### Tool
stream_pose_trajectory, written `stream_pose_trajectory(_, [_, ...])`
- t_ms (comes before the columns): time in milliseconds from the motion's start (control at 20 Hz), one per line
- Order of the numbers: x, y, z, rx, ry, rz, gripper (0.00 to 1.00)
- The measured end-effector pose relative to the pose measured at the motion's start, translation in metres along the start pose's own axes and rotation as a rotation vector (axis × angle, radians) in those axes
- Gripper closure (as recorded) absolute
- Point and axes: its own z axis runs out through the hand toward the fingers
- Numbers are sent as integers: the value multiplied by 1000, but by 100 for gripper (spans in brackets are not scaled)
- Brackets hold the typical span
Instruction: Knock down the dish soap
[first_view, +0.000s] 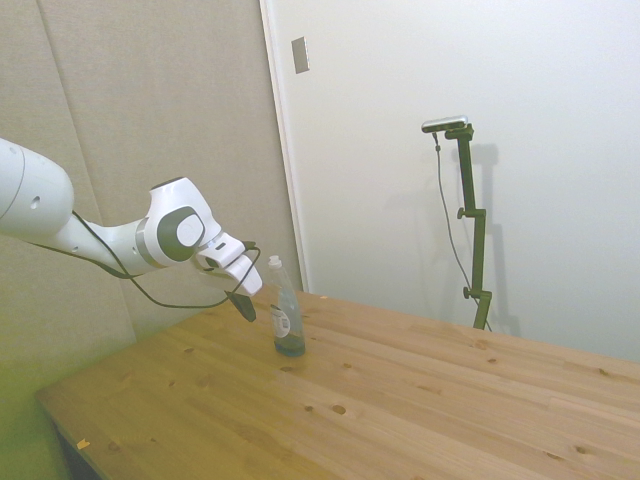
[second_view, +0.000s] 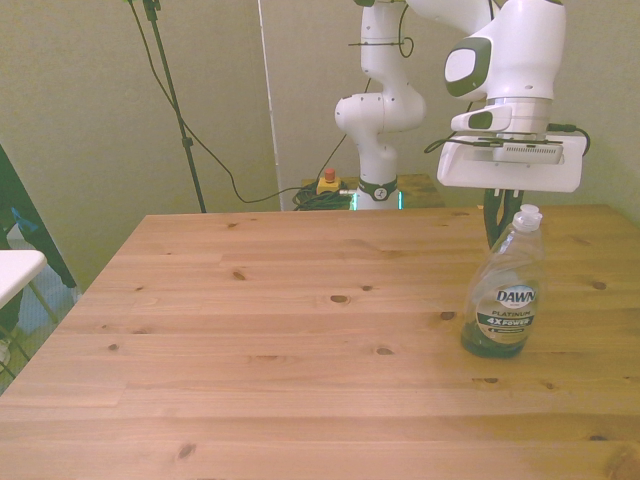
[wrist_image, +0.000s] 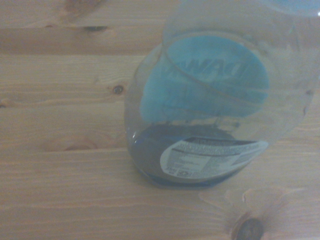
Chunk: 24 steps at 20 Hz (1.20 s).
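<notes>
Closing on the upright bottle

We see the slim clear plastic dish soap bottle (second_view: 503, 298) standing upright on the wooden table (second_view: 280, 330). Our white two-finger gripper (first_view: 245, 303) hangs just behind its neck; it is nearly closed. We should push high, near the white cap (second_view: 527, 213), so it tips instead of sliding.

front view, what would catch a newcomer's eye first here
The soap bottle stands upright and alone near the table's edge at the front view's right, clear with a little dark liquid at its base. Right behind its cap hangs the white arm's tool, dark fingers pointing down. The wrist view looks down through the bottle at its blue label.
</notes>
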Motion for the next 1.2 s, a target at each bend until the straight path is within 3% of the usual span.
stream_pose_trajectory(450, [37, -23, 11, 11, 32, 46, 100])
stream_pose_trajectory(1200, [100, -111, 53, 41, 139, 112, 100])
